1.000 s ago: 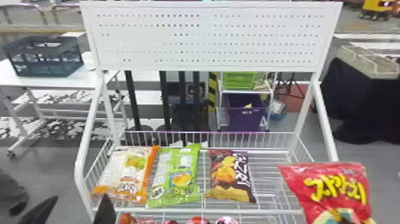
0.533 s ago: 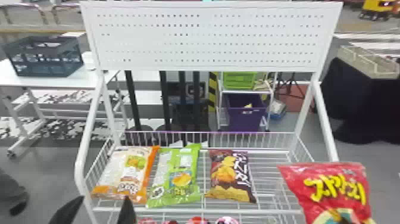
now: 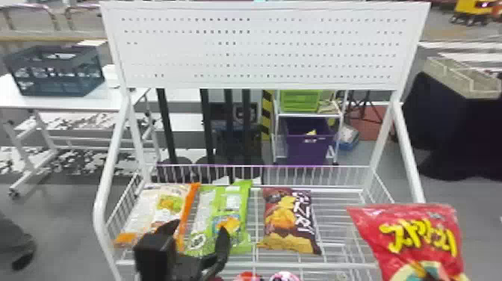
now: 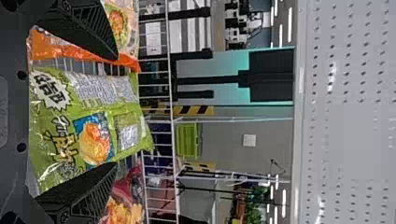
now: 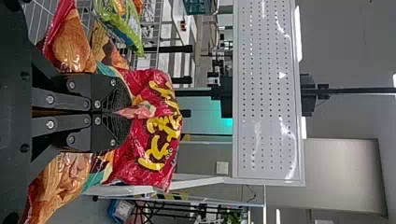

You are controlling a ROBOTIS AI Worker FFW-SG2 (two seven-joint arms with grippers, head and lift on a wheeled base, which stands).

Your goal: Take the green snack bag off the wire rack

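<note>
The left gripper (image 4: 116,111) hung open around the green snack bag (image 3: 224,209) on the wire rack (image 3: 336,265) — one finger overlapped an orange-trimmed bag (image 3: 168,201), so closing risked snagging it — the right gripper (image 5: 122,112) pinched a red bag (image 3: 422,243).

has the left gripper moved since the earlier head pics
Yes, to the robot's right and up in the head view: the left gripper has gone from around the wire rack's left post to in front of the green snack bag.
</note>
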